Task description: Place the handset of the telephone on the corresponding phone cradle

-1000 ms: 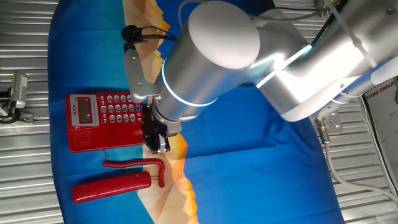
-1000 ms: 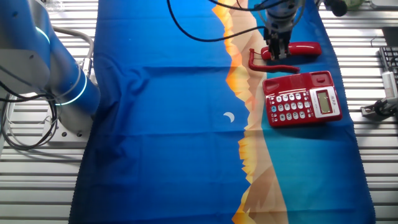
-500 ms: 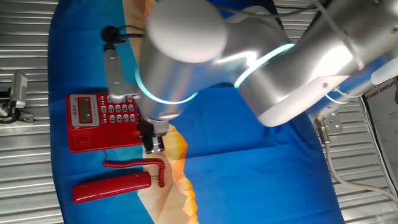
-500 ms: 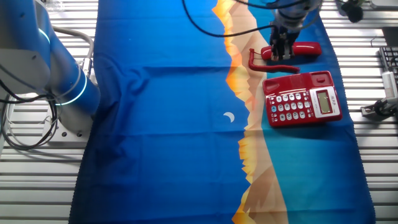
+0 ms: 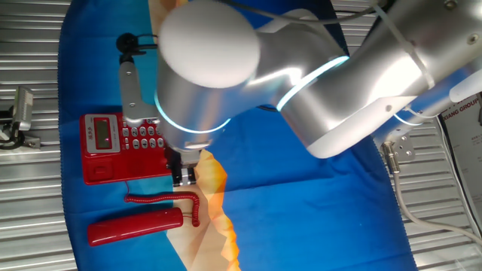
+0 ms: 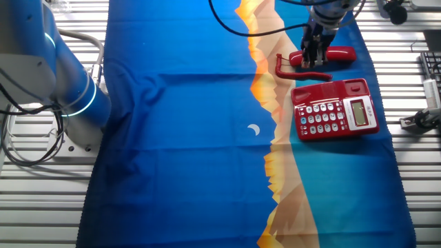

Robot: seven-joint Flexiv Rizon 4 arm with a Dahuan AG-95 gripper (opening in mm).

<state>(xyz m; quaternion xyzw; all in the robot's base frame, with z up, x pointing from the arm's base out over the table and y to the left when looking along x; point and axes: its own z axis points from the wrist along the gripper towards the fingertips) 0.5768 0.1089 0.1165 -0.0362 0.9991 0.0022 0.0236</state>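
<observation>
The red handset (image 5: 135,226) lies flat on the blue cloth beside the telephone (image 5: 124,144), with its red coiled cord (image 5: 164,199) between them. The cradle (image 5: 120,172) is the plain red strip on the base's edge facing the handset, and it is bare. My gripper (image 5: 183,176) hangs over the cord end of the handset, above it and not holding it. In the other fixed view the gripper (image 6: 315,58) points down over the handset (image 6: 337,54), fingers slightly apart, next to the telephone (image 6: 336,110) and its cradle (image 6: 331,88).
A blue and orange cloth (image 6: 193,138) covers the slatted metal table. My arm's large elbow (image 5: 207,68) blocks much of one view. Metal fixtures sit off the cloth at the table edge (image 5: 19,113), (image 6: 420,118). The arm's base (image 6: 62,83) stands at the far side.
My gripper has turned slightly over the handset, staying above it. The handset, cord and phone base have not moved.
</observation>
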